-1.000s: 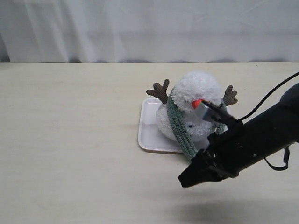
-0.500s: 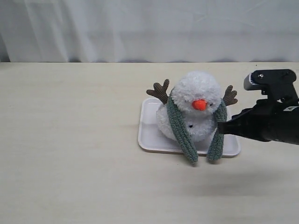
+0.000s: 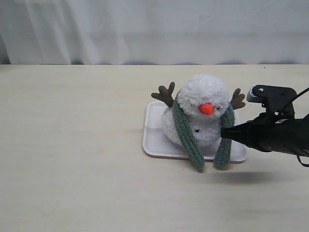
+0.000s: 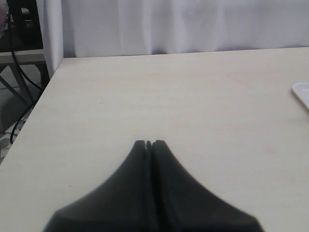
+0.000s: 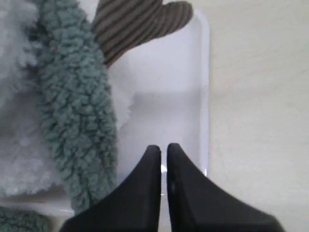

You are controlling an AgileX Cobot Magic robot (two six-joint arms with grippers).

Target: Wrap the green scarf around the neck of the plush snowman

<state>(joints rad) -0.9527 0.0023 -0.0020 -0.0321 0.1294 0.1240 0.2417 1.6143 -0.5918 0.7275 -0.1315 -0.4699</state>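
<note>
Beige table (image 3: 72,169) — tray (image 3: 153,137) under plush snowman (image 3: 203,89), right pincer (image 3: 223,132) beside scarf (image 3: 186,133)

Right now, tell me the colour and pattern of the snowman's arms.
Brown, ribbed corduroy stripes; the twig arm shows best in the right wrist view.

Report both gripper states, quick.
Left gripper: closed, empty.
Right gripper: closed, empty, beside the green scarf.
</note>
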